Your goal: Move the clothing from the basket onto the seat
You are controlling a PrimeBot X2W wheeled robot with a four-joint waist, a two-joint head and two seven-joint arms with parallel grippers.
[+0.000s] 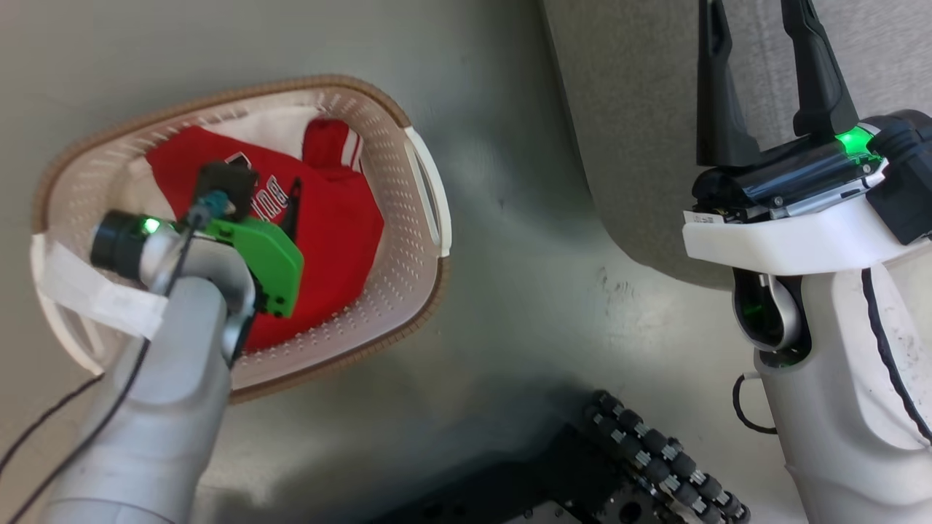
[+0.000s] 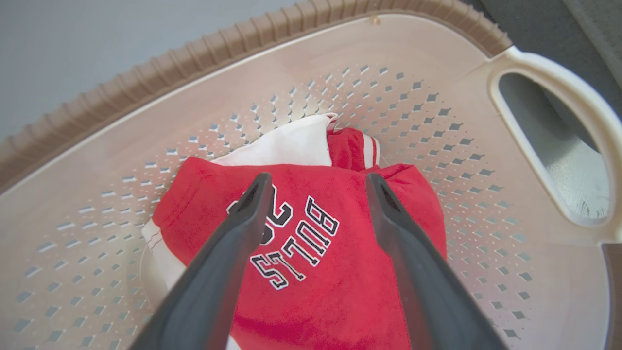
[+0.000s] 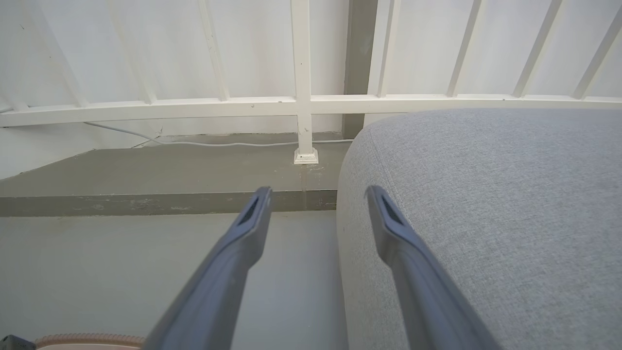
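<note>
Clothing (image 1: 342,225) in basket (image 1: 408,247) on grey floor (image 1: 510,291)

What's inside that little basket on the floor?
Red clothing printed "BULLS", with a striped red piece and white fabric behind it. The pile covers part of the bottom of the basket, so anything underneath is hidden.

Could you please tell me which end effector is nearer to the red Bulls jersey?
Left. The left end effector hangs open inside the basket, just above the jersey; the right end effector is open at the grey seat cushion's edge, away from the basket.
</note>
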